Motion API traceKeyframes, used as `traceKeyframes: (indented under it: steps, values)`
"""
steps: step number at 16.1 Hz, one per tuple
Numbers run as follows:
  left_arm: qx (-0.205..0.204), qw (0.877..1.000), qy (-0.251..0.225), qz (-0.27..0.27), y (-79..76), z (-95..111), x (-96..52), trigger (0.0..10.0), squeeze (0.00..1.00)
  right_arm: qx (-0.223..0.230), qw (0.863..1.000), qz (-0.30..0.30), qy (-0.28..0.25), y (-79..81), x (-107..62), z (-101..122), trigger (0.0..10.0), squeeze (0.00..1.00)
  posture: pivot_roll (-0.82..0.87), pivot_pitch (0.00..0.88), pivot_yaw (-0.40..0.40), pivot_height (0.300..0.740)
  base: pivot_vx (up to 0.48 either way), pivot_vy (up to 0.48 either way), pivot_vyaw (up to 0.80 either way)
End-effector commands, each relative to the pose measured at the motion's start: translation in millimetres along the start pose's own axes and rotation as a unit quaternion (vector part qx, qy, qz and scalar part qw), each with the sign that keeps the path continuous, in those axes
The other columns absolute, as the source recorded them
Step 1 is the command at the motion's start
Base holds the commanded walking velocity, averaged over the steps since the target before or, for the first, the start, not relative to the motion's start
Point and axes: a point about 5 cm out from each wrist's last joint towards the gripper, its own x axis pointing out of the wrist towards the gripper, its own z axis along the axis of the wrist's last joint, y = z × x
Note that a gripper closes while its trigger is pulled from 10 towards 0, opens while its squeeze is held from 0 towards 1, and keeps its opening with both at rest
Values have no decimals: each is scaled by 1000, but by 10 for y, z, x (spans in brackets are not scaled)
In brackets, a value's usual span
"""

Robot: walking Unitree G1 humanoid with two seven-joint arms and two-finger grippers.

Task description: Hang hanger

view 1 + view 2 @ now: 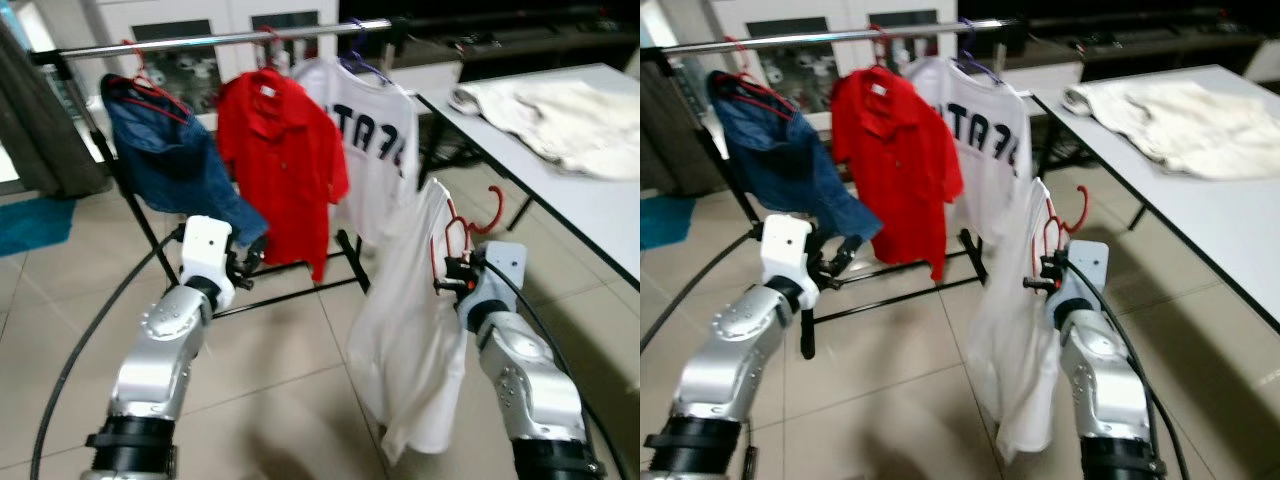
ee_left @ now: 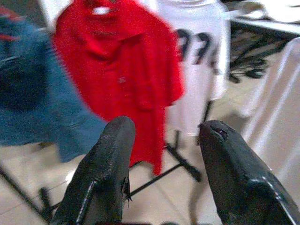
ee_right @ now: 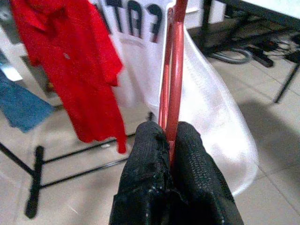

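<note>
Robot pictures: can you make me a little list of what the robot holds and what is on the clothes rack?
Right tool: shut on the red hanger, which carries a white garment
Left tool: open, holding nothing, pointed at the rack
Rail: not yet bearing the red hanger
Hanging on the rail: blue denim garment, red shirt, white jersey
Table: pale cloth lying on it

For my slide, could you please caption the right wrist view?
Right gripper shut on red hanger carrying a white garment, facing the clothes rack.
</note>
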Motion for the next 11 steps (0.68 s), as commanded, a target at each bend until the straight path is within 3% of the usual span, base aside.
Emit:
traceKeyframes:
  steps: [1,8,11]
  values:
    - [-2,1000,-3,2,12,10,-2,10000,0,-13,999,18,-26,85,8,113,10000,0,-78,0,29,740,304,0,0]
    - [5,1000,0,2,1,-9,-44,10000,0,-64,996,59,-18,137,21,154,10000,0,-55,0,2,740,302,0,0]
    - [7,1000,-2,0,3,12,-27,10000,0,-99,992,76,-15,180,12,160,10000,0,-57,0,7,740,303,0,800]
